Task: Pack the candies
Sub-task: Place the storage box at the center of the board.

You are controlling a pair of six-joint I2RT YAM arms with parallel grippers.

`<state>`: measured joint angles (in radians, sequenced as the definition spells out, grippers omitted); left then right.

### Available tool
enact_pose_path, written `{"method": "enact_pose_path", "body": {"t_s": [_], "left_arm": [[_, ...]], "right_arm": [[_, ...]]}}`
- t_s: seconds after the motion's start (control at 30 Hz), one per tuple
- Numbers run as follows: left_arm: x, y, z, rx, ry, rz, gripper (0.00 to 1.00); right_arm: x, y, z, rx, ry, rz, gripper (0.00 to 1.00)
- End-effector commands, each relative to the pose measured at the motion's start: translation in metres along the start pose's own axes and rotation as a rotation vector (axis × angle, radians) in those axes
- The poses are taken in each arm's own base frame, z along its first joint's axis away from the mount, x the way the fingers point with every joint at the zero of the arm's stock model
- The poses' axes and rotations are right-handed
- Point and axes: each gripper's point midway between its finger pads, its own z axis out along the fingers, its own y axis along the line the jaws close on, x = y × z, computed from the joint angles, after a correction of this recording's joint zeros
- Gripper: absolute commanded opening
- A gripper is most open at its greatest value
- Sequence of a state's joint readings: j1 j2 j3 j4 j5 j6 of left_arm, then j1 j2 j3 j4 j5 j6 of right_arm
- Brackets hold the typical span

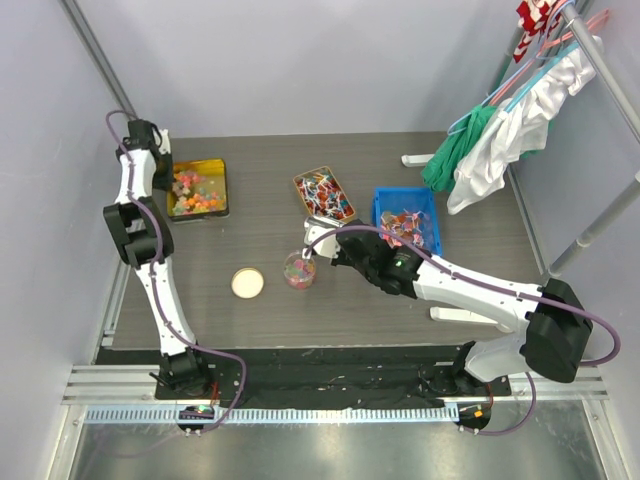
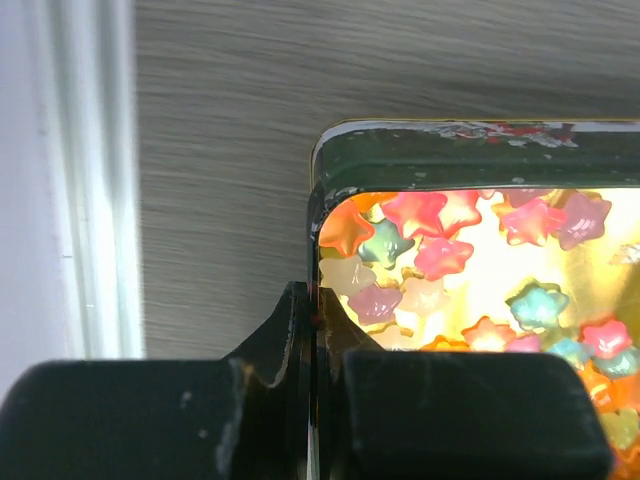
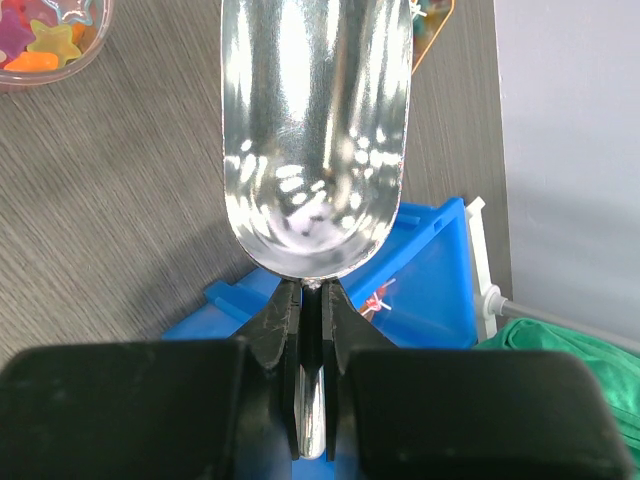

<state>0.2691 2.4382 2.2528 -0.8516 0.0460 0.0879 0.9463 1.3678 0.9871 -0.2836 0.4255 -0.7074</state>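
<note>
Stage of packing: roughly midway, by judgement. Some candies (image 3: pixel 40 35) already in the small clear jar (image 3: pixel 88 55) at mid-bench; far more in the three supply containers. Remaining, as judged: further scoops, then closing with the round lid (image 1: pixel 247 283), lying apart to the jar's left.

Containers on the bench (image 1: pixel 270 165):
- Jar: open, partly filled with star-shaped gummies in orange, yellow and purple tones; fill level hard to read.
- Yellow tin (image 2: pixel 450 155), far left: well stocked with star gummies (image 2: pixel 440 255), pink, orange, teal and pale.
- Second tin (image 1: pixel 300 192), behind the jar: full of red, blue and white wrapped sweets (image 1: pixel 326 196).
- Blue bin (image 3: pixel 430 275), right of that tin: more wrapped pieces (image 1: pixel 408 225), mostly red.

Tools and fingers:
- Metal scoop (image 3: pixel 315 130): empty, bowl shiny and bare, held just beside the jar, between it and the blue bin in the wrist view; tip out of frame.
- Right gripper (image 3: pixel 312 310): fingers clamped on the scoop's thin handle.
- Left gripper (image 2: pixel 315 330): fingers pinched together on the side wall of the yellow tin near its corner, one inside, one outside; presumably steadying it.

Not part of the job: clothes on a rack at far right.
</note>
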Motion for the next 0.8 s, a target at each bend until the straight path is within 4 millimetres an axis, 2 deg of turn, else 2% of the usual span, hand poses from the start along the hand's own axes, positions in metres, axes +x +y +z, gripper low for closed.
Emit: {"method": "enact_pose_path", "body": {"t_s": [0.0,0.03,0.23,0.33,0.37,0.4,0.47,0.5,0.53,0.6,0.63,0.7,0.73,0.77], "left_arm": [[-0.01,0.025,-0.009,-0.092,-0.012,-0.005,0.01],[-0.009,0.028,-0.007,-0.103,-0.009,-0.005,0.11],[0.0,0.053,0.0,-0.154,-0.01,-0.07,0.23],[-0.004,0.062,-0.009,-0.16,-0.034,-0.089,0.26],[-0.003,0.061,-0.009,-0.154,-0.036,-0.086,0.29],[-0.009,0.061,-0.021,-0.151,-0.064,-0.077,0.32],[-0.007,0.058,-0.024,-0.136,-0.083,-0.076,0.44],[-0.017,0.055,-0.042,-0.133,-0.124,-0.072,0.49],[-0.018,0.051,-0.045,-0.128,-0.134,-0.066,0.58],[-0.018,0.045,-0.052,-0.124,-0.151,-0.043,0.68],[-0.023,0.038,-0.062,-0.121,-0.17,-0.016,0.76],[-0.017,0.028,-0.064,-0.113,-0.16,0.014,0.84],[-0.021,0.018,-0.072,-0.11,-0.177,0.049,0.96],[-0.019,0.012,-0.073,-0.105,-0.173,0.064,1.0]], "right_arm": [[-0.013,-0.02,-0.002,0.068,-0.038,0.043,0.01],[-0.013,-0.021,0.0,0.07,-0.035,0.046,0.01],[-0.018,-0.02,0.004,0.057,-0.034,0.049,0.01],[-0.021,-0.019,0.006,0.052,-0.037,0.048,0.01],[-0.02,-0.019,0.006,0.052,-0.035,0.049,0.01],[-0.02,-0.019,0.007,0.05,-0.032,0.048,0.01],[-0.02,-0.019,0.008,0.052,-0.032,0.05,0.01],[-0.021,-0.019,0.008,0.051,-0.032,0.047,0.01],[-0.021,-0.019,0.008,0.054,-0.031,0.047,0.01],[-0.021,-0.022,0.008,0.062,-0.03,0.049,0.01],[-0.022,-0.023,0.007,0.065,-0.031,0.047,0.01],[-0.021,-0.027,0.006,0.081,-0.022,0.047,0.01],[-0.022,-0.033,0.005,0.093,-0.023,0.053,0.01],[-0.021,-0.037,0.004,0.103,-0.02,0.057,0.01]]}}
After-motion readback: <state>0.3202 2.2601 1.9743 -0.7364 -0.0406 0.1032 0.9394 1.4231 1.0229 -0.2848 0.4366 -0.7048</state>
